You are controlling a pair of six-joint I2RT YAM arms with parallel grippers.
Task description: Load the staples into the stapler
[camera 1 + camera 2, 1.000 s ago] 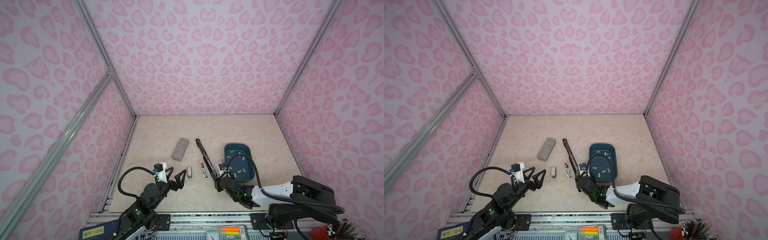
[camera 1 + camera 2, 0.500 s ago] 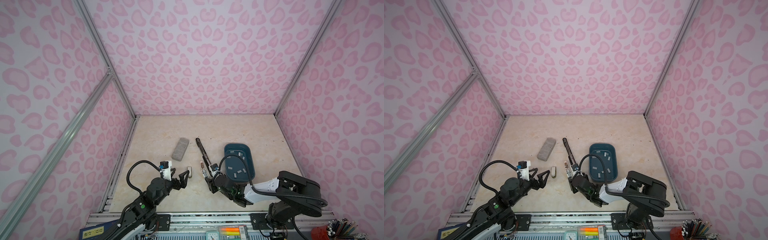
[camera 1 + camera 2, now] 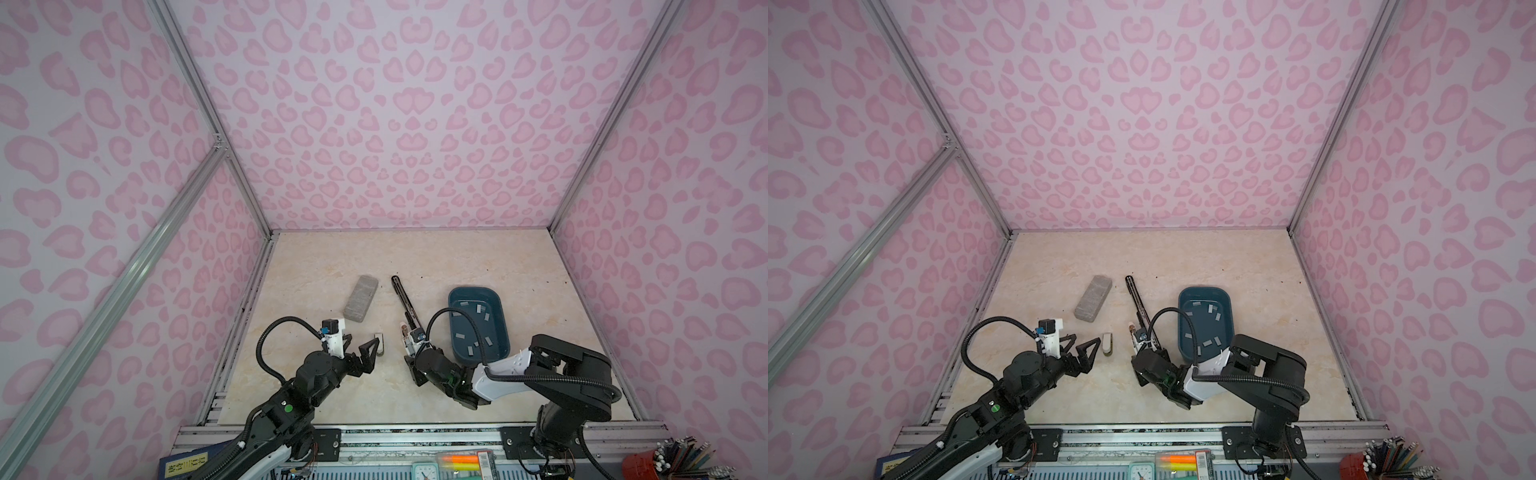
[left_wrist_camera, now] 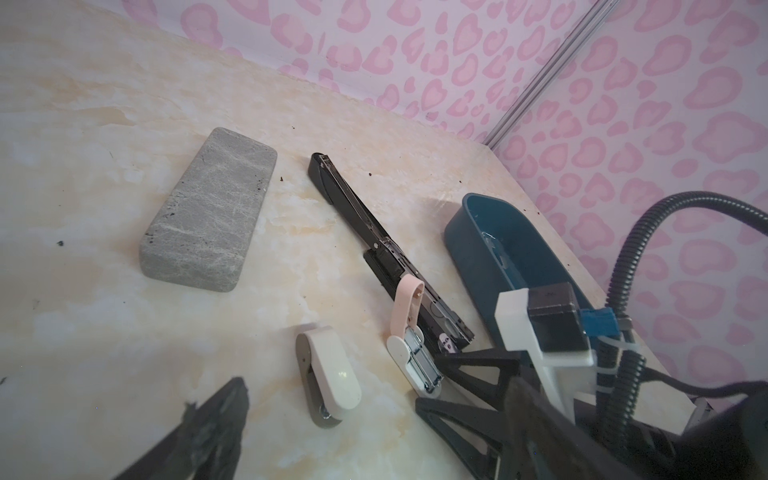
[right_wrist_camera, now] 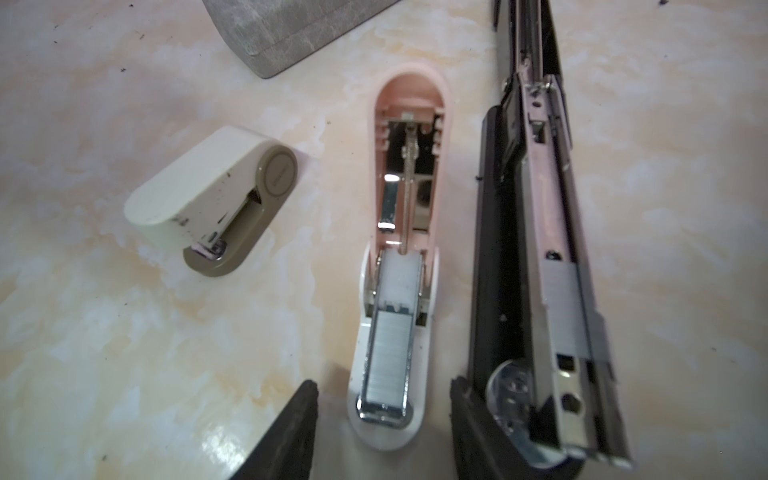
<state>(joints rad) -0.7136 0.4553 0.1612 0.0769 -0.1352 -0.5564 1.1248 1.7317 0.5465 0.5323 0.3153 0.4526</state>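
Noted one strip (image 5: 388, 353) seated in opened pink stapler (image 5: 409, 104) on desk (image 3: 332, 270) — found other staples (image 3: 480, 308) loose in blue tray (image 3: 475, 288). Observed right tool (image 5: 380, 405) open astride that stapler's nose, gripping nothing; left tool (image 3: 1087, 338) spread wide, empty. Judged lid closing outstanding.

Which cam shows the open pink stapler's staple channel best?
Right wrist: the pink stapler fills mid-frame, lid flipped back, a staple strip plainly seated in its channel. Left wrist shows it small and oblique, channel contents unclear. In both top views it is only a pale speck.
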